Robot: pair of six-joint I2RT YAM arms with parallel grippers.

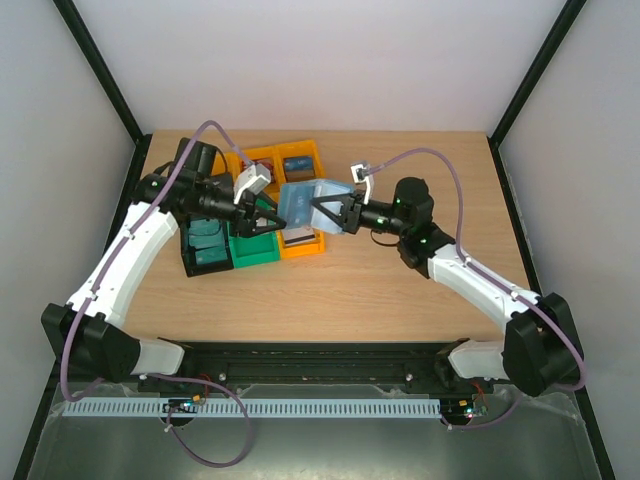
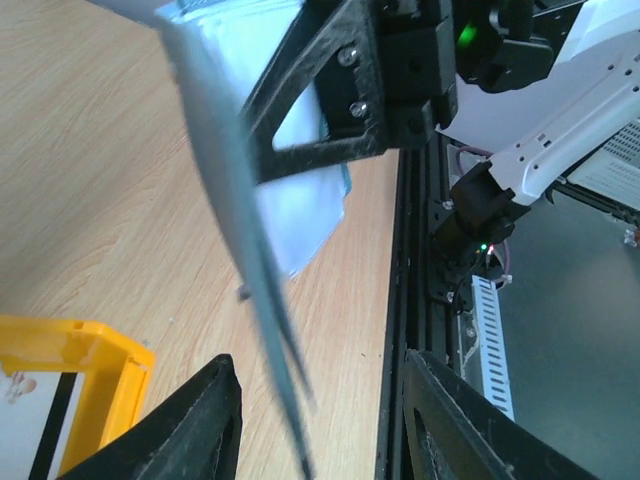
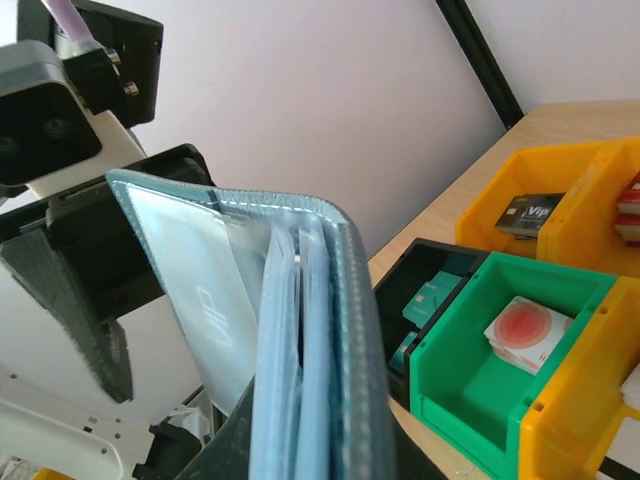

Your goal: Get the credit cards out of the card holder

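Clamping the card holder (image 1: 298,203) in right jaws, left jaws apart astride it; some cards (image 3: 523,330) binned, more seemingly inside.

**Pale blues against bright plastic**

The card holder (image 3: 300,330) was pale blue-grey with a stitched teal edge. The orange bin (image 3: 478,215), green bin (image 3: 460,390) and black bin (image 3: 432,250) were plain. A white card (image 3: 525,330) bore a red disc, and a dark card (image 3: 530,212) had white lettering. The table (image 1: 400,290) showed light wood grain.

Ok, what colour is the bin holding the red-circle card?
Green; the bin shows best in the right wrist view.
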